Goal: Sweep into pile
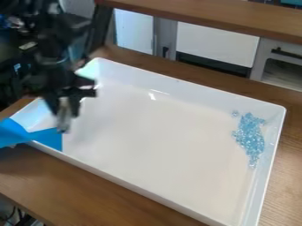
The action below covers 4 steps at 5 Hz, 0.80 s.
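Note:
The black gripper (pixel 63 117) hangs over the left end of the white tray (pixel 147 194), well away from the beads. Small light-blue beads (pixel 250 137) lie in a long, narrow patch along the tray's right side, with a few loose ones at its upper left. A bright blue, flat piece (pixel 44 137) lies across the tray's left front corner, just below and left of the gripper. Whether the gripper touches this piece I cannot tell.
The tray's raised walls surround its floor on a brown wooden table (pixel 88 187). Behind it are a wooden ledge (pixel 206 18) and white and grey cabinet fronts (pixel 215 46). The arm comes down from the upper left.

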Each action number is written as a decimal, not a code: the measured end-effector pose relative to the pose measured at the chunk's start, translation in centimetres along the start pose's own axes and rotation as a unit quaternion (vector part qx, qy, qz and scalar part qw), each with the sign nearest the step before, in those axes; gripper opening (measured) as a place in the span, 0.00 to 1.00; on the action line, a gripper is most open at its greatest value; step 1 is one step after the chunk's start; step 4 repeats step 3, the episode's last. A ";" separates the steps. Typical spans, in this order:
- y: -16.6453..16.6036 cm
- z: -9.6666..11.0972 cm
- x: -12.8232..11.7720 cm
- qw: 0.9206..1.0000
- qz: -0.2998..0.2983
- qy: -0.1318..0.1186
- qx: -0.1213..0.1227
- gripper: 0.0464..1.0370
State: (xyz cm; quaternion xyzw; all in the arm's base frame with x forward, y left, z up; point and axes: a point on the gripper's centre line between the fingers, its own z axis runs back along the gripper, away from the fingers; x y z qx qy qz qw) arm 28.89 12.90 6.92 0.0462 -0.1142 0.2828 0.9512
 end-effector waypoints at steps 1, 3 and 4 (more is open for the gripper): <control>1.3 -1.3 -0.4 1.000 -0.017 0.001 0.007 0.39; 0.9 2.2 -1.4 0.997 0.004 0.061 -0.042 0.95; 0.9 2.2 -1.4 0.997 0.004 0.061 -0.042 0.95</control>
